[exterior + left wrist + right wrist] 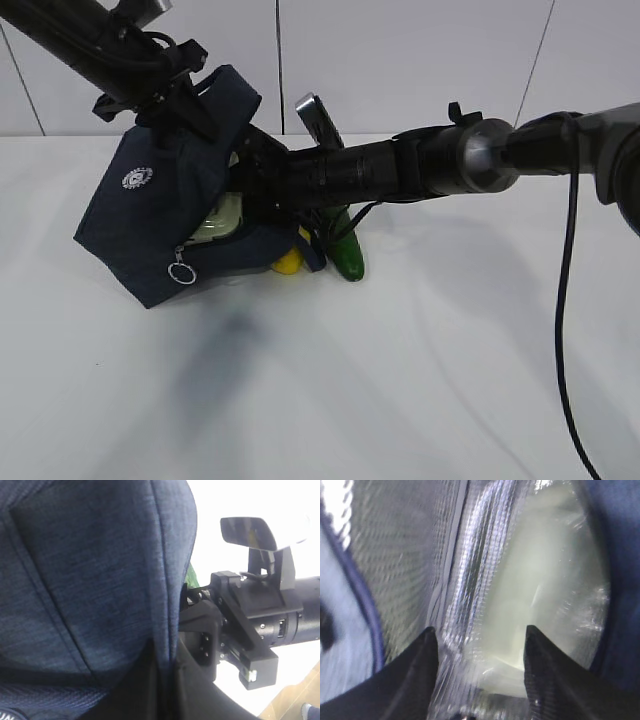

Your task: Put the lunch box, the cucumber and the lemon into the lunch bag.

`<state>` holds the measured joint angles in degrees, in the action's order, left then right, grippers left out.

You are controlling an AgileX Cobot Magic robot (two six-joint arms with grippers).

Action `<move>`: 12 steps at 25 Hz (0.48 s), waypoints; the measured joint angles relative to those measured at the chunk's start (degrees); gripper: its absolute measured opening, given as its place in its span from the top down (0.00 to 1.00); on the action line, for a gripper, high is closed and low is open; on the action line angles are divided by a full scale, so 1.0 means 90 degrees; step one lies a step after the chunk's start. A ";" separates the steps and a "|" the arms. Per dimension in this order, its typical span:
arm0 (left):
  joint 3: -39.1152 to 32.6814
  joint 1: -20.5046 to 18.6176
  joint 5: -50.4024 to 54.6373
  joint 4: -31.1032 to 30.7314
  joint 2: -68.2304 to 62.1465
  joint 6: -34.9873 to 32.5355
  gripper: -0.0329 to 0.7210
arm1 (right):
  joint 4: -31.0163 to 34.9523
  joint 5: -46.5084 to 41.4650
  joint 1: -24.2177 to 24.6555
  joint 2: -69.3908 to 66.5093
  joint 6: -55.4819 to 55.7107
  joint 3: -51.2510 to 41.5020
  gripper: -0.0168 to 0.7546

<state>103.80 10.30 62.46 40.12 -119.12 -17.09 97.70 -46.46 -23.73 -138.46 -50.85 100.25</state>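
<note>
Navy lunch bag [160,215], right pincer [480,645] parted inside

The lunch bag [165,225] hides the right gripper's fingers from your exterior view. The lunch box [222,222] and lemon [288,262] show only partly at the bag's 3 o'clock opening. Your right wrist view is blurred; the lunch box appears hazy.

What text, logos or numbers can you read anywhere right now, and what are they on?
Only the letters "UN" can be read, on the lunch bag.
Lunch bag: a small round white emblem on its side, too small to read.
Left wrist view: a sliver of white print on the fabric at the bottom left corner, cut off, with "UN" readable.
</note>
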 joint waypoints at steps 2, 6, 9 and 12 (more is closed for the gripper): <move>0.0000 0.0000 0.0000 0.0000 0.0000 0.0000 0.95 | 0.0000 -0.0085 0.0000 0.0000 0.0000 0.0000 0.45; 0.0000 0.0000 0.0000 -0.0015 0.0000 0.0000 0.95 | 0.0069 -0.0440 0.0000 0.0000 0.0000 0.0024 0.44; 0.0000 0.0000 0.0000 -0.0028 0.0000 0.0000 0.95 | 0.0043 -0.0549 -0.0012 0.0000 0.0000 0.0024 0.43; 0.0000 0.0000 0.0000 -0.0028 0.0000 0.0000 0.95 | 0.0043 -0.0622 -0.0012 0.0000 0.0000 0.0024 0.43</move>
<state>103.80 10.30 62.46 39.87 -119.12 -17.09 98.08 -52.06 -23.84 -138.46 -50.85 100.46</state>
